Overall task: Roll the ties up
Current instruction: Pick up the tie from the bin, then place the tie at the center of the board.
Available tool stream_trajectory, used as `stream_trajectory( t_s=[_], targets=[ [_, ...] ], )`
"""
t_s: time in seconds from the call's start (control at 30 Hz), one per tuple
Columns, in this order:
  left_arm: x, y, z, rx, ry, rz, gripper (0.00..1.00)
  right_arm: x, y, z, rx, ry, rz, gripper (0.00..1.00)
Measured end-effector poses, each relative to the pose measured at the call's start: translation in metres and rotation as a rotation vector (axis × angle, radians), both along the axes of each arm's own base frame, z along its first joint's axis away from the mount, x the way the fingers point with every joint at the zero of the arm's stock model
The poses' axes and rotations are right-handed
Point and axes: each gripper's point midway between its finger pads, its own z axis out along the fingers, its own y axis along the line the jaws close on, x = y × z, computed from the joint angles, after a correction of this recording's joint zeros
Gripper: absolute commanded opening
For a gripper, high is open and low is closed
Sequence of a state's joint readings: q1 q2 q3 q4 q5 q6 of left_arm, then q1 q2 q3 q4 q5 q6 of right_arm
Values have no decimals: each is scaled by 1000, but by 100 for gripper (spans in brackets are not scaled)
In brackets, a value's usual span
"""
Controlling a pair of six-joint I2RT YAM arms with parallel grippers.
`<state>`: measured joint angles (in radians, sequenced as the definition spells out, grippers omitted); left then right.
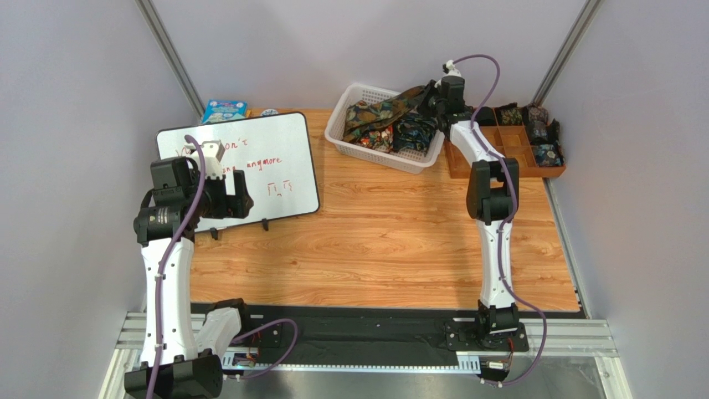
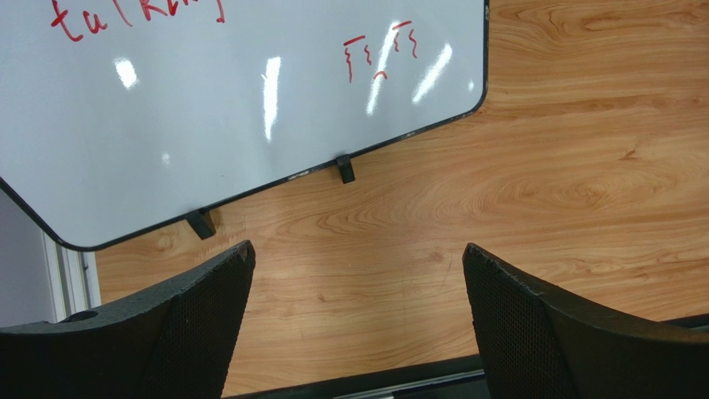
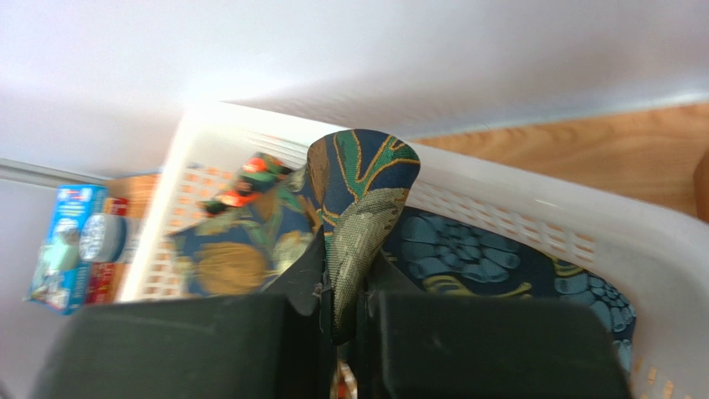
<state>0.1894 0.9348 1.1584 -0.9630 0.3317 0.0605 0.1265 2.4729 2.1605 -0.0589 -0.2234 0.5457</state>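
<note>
Just right of the white basket (image 1: 345,133), a wooden tray (image 1: 466,165). Well left of the basket, a whiteboard (image 1: 250,162) and a blue box (image 1: 223,110). Inside the basket, bunched ties (image 1: 366,120). Above the basket's far right corner, right claw (image 3: 337,291) pinched tight on one tie (image 3: 366,187). Long axis slanting from the basket's heap up to that corner. Dark blue, with green-gold paisley. Well left of the basket, left claw (image 2: 358,320) spread wide, holding nothing, over the whiteboard.

Paisley ties (image 1: 384,125) sit bunched in the white basket (image 1: 379,155), one green-gold tie (image 3: 362,179) pinched up by the right gripper (image 3: 345,287), rolls (image 1: 547,153) in the tray (image 1: 516,172).
</note>
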Motion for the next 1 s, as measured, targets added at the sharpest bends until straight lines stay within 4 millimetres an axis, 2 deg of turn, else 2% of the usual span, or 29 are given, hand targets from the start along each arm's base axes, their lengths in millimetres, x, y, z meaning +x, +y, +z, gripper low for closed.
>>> stream_trajectory(
  t_s=[0.1,0.13,0.17,0.27,0.37,0.5,0.63,0.77,0.83,0.9,1.0],
  targets=[
    [-5,-1,3,6,-11,-3,99,-5,0,39,14,-55,18,0],
    [-6,-1,4,7,-15,-4,99,-10,2,63,22,-86,34,0],
    [-7,-1,5,7,-18,-4,99,-11,2,72,25,-101,39,0],
    [-9,-3,7,4,-26,-10,99,-28,1,132,38,-184,73,0],
    [-12,-6,10,-6,-30,-22,99,-55,-8,201,38,-279,104,0],
    [-12,-10,18,-17,-50,-38,100,-93,-28,273,27,-383,116,0],
    [-13,-14,30,-25,-85,-56,99,-145,-58,345,-5,-490,92,0],
    [-14,-18,44,-28,-128,-76,99,-209,-83,394,-74,-582,50,0],
    [-16,-20,50,-29,-149,-90,99,-244,-90,409,-116,-621,36,0],
    [-18,-23,53,-31,-165,-103,99,-276,-89,414,-149,-641,42,0],
    [-21,-24,57,-28,-185,-113,99,-315,-81,404,-181,-626,81,0]
  ],
)
